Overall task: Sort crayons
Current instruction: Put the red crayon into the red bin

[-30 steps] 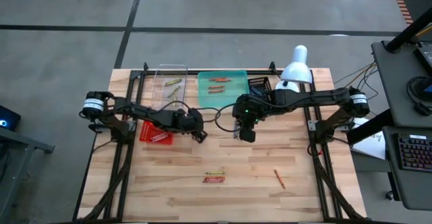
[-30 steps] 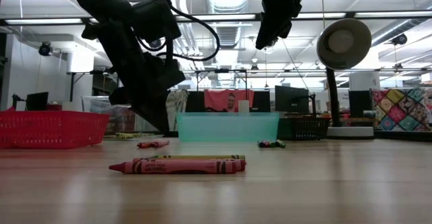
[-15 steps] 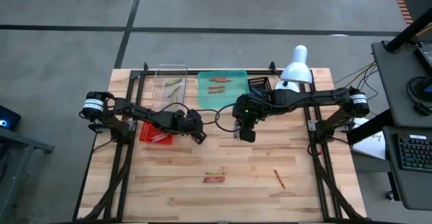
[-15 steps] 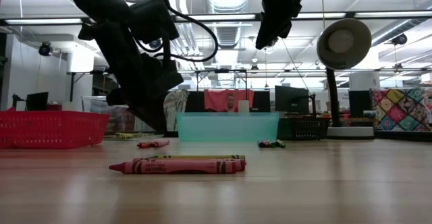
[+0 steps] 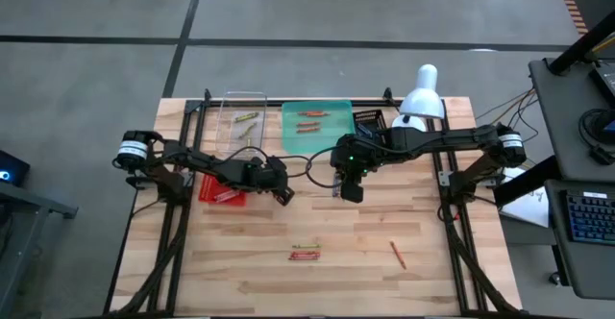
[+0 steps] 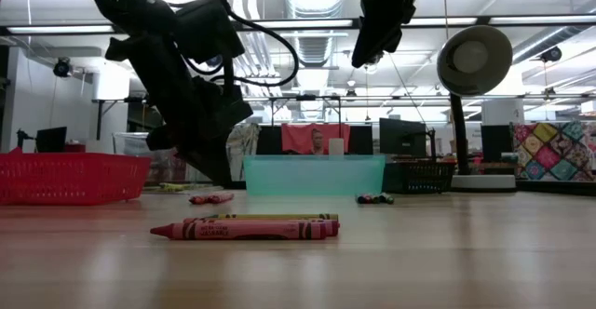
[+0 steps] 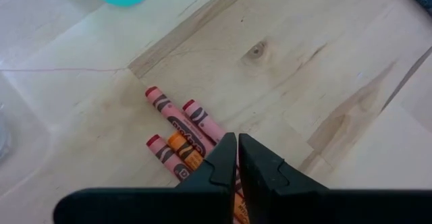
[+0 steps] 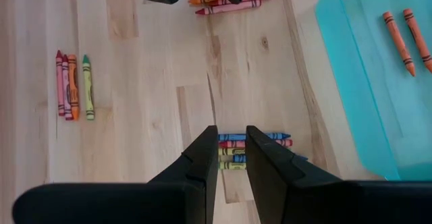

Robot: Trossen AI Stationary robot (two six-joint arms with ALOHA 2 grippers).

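Crayons (image 7: 177, 126) lie right under my left gripper (image 7: 236, 158), a little heap of three red and one orange on the wood; both my wrist cameras show them. From above, my arm covers that spot. That gripper's fingers are pressed together with nothing between them, the tips low over the heap.

My right gripper (image 8: 231, 146) hangs high over the middle of the table (image 5: 346, 247), its fingers a little apart and holding nothing that I can see. Its camera shows another cluster (image 8: 251, 150) beneath it: blue, red, yellow and green sticks, about five, just beside the teal tray (image 8: 351, 82). The same camera shows four more (image 8: 72, 86), side by side, well apart: two red, one orange, one green.

From above I count three orange crayons (image 5: 308, 119) in the teal tray, two pale ones in the clear tray (image 5: 245, 117), and a lone orange one (image 5: 395, 254) near the front edge. The red basket (image 5: 219, 191) is half hidden under my left arm.

The low camera alone shows the room: ceiling lights, monitors, a quilt, a red cloth behind the teal tray, and a white lamp (image 6: 473, 62) on the table's far side. The table is pale planked wood on a grey floor.
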